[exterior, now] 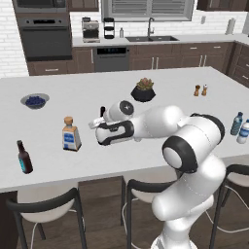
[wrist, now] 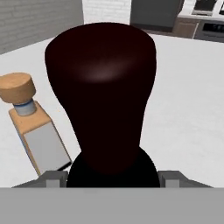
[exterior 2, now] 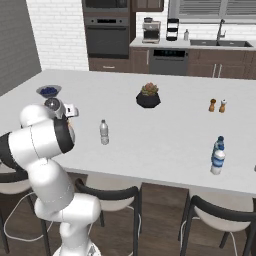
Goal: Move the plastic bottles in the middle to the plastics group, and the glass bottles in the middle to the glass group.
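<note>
Dark glass of the wine bottle (wrist: 101,100) filled my hand view, standing between the fingers of the tool (exterior: 100,127), which looked clenched on it, just beside the corked clear bottle (exterior: 71,134) on the table (exterior: 58,160). I reckon it was carried there to join the glass group with the little brown bottle (exterior: 24,157). My arm was folded low, reaching left with the wrist level.

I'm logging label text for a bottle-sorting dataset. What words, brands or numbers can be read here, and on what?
No text can be read.
Squat corked bottle: blue-white label, print too blurred.
Small brown bottle: blue label, too small.
Blue-labelled water bottle: too small.
Dishwasher: panel lights blurred.
</note>
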